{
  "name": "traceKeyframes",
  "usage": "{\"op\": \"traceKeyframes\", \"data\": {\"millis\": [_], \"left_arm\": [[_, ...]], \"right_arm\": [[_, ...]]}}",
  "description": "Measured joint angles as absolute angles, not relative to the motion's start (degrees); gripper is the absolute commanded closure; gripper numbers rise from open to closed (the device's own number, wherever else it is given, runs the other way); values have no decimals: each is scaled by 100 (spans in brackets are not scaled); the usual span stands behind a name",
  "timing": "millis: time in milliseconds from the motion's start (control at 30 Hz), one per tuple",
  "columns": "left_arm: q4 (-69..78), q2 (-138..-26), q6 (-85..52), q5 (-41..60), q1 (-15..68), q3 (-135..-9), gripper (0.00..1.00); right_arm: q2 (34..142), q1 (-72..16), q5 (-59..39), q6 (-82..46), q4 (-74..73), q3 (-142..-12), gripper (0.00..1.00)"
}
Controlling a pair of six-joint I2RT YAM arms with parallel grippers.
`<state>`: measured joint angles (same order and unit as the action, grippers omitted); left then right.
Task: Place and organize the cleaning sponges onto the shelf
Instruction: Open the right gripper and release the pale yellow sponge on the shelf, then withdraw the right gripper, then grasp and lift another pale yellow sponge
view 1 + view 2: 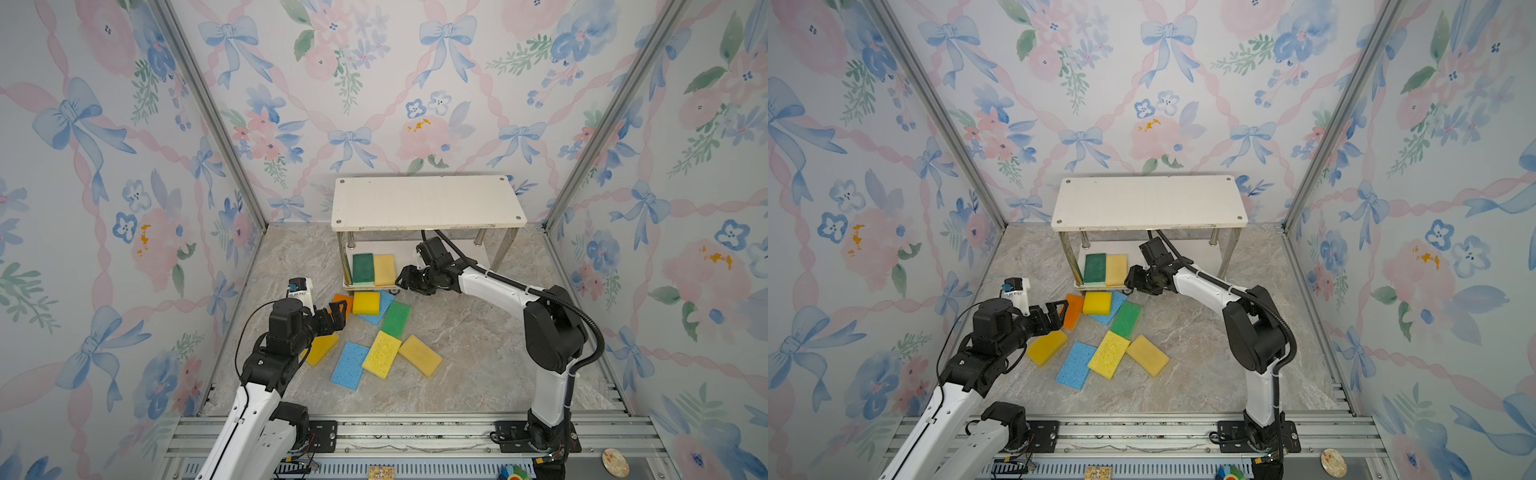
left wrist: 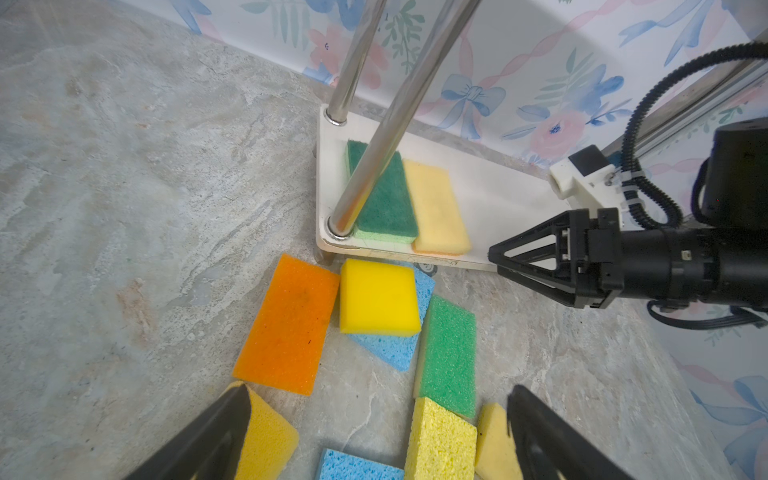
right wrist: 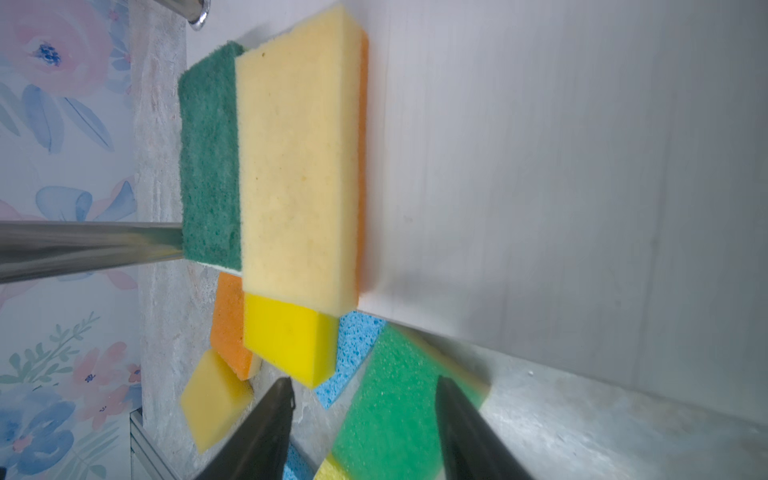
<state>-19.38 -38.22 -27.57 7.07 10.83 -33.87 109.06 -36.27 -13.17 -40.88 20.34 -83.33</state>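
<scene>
Left claw (image 1: 338,316), spread wide and empty, hovers nearest the orange sponge (image 2: 286,324), whose long axis runs roughly toward the shelf (image 1: 428,203); right claw (image 1: 401,279) stands parted, empty.

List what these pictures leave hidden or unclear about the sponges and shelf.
- Lower board: part hidden by the right arm in both top views.
- Far blue sponge: partly covered by the yellow sponge, every view.
- Amber sponge: one end behind the left arm in a top view.
- Light green sponge: blurred, partly behind the jaws, right wrist view.
</scene>
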Motion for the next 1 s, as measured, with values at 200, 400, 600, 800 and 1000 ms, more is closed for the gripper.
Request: {"op": "traceKeyframes", "data": {"millis": [200,400,600,800,1000], "left_arm": [[-1925,-3822,-2740,843,1083,-3380,2],[-1765,-4003,-2700,1258,1087,-3345,2],[-1673,-4298,-2683,1616,1431,-3288,2],[-1673,-4453,-2672,1747,1992,-3275,2],[-1632,-4458,-2672,1745,2104,-3273,2]], "right_arm": [[9915,-3826,-1236,-3726,2296,-7393,39],[9002,-4187,-1280,-2851,2934,-6700,29],[8569,-4713,-1238,-2176,3693,-6173,0],[8613,-5140,-915,-1918,4025,-5996,3],[9299,-5612,-259,-1811,4086,-6093,3]]}}
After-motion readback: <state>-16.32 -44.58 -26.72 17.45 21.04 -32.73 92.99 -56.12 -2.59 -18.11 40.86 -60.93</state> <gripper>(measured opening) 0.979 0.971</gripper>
